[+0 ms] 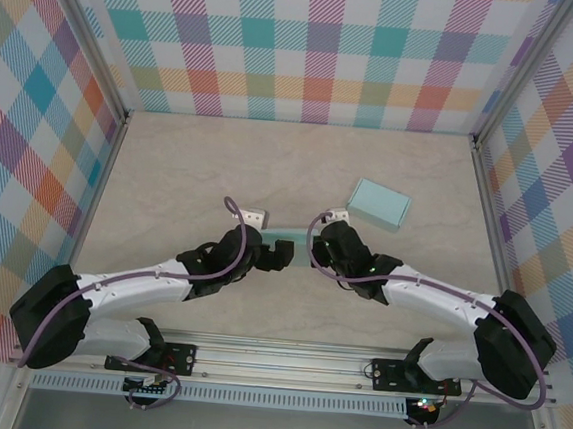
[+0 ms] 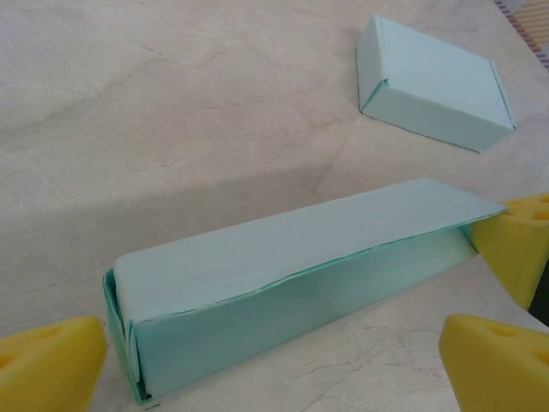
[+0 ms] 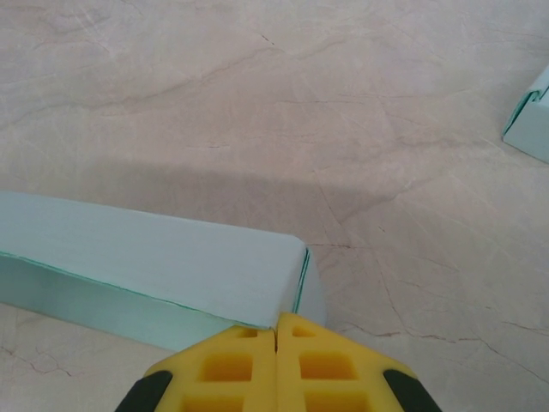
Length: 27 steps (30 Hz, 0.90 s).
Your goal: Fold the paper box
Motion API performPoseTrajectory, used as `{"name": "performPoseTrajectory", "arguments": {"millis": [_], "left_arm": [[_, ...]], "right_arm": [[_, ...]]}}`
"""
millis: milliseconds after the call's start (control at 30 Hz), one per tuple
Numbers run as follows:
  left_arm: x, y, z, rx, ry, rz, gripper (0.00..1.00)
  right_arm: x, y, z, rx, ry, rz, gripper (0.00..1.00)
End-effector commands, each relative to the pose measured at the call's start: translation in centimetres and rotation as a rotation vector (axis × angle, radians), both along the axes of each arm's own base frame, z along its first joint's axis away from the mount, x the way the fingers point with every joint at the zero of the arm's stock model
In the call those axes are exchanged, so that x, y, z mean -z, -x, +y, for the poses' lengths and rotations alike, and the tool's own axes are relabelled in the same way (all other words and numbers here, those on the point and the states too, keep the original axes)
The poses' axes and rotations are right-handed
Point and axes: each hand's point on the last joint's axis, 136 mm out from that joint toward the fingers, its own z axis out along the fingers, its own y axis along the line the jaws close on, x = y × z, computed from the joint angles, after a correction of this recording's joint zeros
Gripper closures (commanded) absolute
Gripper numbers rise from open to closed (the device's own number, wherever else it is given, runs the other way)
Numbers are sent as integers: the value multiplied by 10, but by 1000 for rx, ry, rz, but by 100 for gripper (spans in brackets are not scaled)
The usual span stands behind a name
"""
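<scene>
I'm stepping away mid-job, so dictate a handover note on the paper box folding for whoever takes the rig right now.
Left gripper: open, beside the long mint-green paper box at the table centre.
Right gripper: shut, at that box's right end.
Done: box formed, lid flap laid over.
To do: the lid's long edge looks untucked.
A flatter mint-green paper box lies apart, closed.

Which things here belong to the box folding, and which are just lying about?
In the job: long teal box, left gripper, right gripper.
Lying about: smaller closed teal box, set apart at the back.
</scene>
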Motion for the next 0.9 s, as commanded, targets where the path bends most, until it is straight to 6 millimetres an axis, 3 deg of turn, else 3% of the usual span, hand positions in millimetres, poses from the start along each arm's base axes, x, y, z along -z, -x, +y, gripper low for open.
{"name": "performPoseTrajectory", "arguments": {"millis": [0, 233, 433, 867], "left_arm": [[-4, 6, 6, -29, 23, 19, 0], [-31, 0, 32, -187, 54, 6, 0], [-40, -8, 37, -243, 86, 46, 0], [-7, -21, 42, -280, 119, 178, 2]], "right_arm": [[49, 25, -18, -28, 154, 138, 100], [49, 27, -21, -17, 166, 138, 100], [50, 28, -23, -11, 173, 139, 100], [42, 26, -21, -9, 159, 124, 96]]}}
